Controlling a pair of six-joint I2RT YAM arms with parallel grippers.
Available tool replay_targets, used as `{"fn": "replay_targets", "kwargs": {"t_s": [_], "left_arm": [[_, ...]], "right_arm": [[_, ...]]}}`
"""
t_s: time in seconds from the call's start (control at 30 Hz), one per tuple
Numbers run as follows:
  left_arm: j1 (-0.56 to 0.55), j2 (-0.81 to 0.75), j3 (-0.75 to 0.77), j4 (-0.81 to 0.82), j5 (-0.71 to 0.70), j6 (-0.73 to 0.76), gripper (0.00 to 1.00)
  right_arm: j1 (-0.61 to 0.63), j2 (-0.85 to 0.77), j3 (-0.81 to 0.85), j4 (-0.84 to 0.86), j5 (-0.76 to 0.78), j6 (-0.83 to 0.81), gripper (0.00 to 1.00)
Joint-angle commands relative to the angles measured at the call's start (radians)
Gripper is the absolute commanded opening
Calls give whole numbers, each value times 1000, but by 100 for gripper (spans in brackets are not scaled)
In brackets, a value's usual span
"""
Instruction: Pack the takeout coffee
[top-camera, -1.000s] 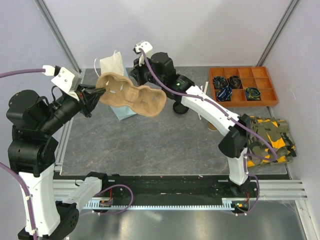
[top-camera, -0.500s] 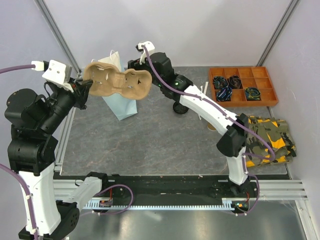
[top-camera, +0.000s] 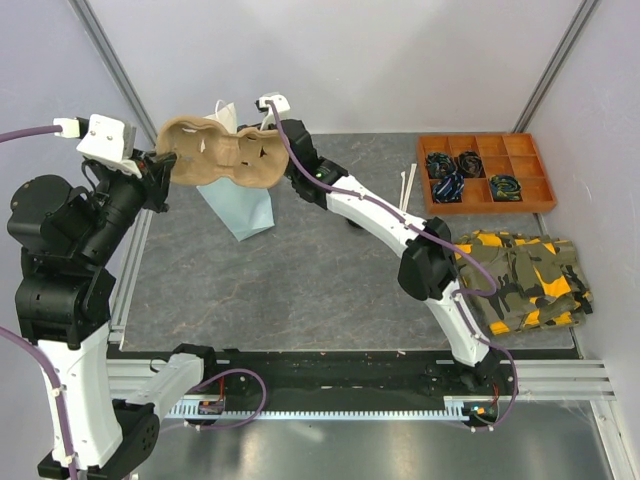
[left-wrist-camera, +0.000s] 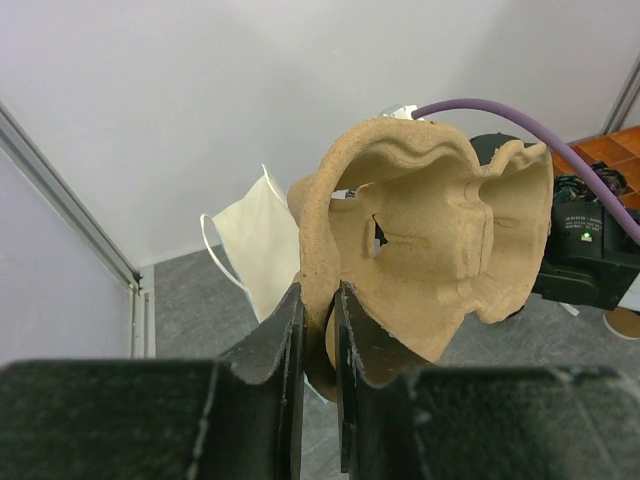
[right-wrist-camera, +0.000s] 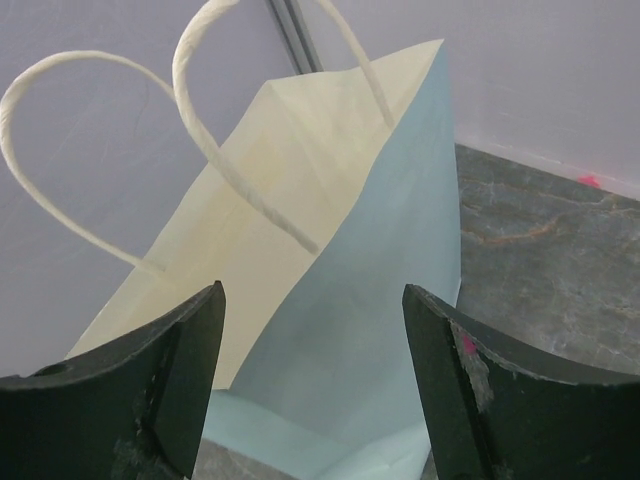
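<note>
A: What has changed?
B: The left gripper (left-wrist-camera: 320, 300), clenched on the pulp carrier's (left-wrist-camera: 440, 250) rim, has lifted it farther left — it now hangs over the blue bag (right-wrist-camera: 350, 250). The right gripper (right-wrist-camera: 312, 295), fingers spread and empty, has reached the bag's top.
A: And the coffee cup (left-wrist-camera: 626, 322)?
B: Barely visible on the table (top-camera: 300, 280), well right of the bag — unpacked. The back wall (top-camera: 350, 60) crowds the bag; open room lies nearer.

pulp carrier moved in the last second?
Yes. The pulp carrier, held in the left gripper, has shifted left, farther from the orange tray.
</note>
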Motion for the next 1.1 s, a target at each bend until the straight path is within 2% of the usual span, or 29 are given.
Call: {"fn": "replay_targets", "kwargs": {"t_s": [0.0,0.17,0.37,0.53,0.8,0.97,1.07], "left_arm": [[5,-5,13,62,-7,-23,2],[5,-10,8,60,-14,-15,2],[5,-30,-18,80,-16,-5,2],[5,-42,-39,83,-20,-5,2],[5,-48,-44,86,-22,3,2],[5,-50,-55,94,-20,3,2],[5,-50,-56,94,-22,-2,2]], "right_arm": [[13,29,65,96,117,-34,80],[12,46,56,73,148,-82,68],[13,52,57,-42,93,-134,66],[13,29,33,-36,73,-143,69],[10,13,13,-58,79,-174,66],[10,-6,-7,-139,-11,-192,79],[11,-28,-12,-142,-14,-197,80]]}}
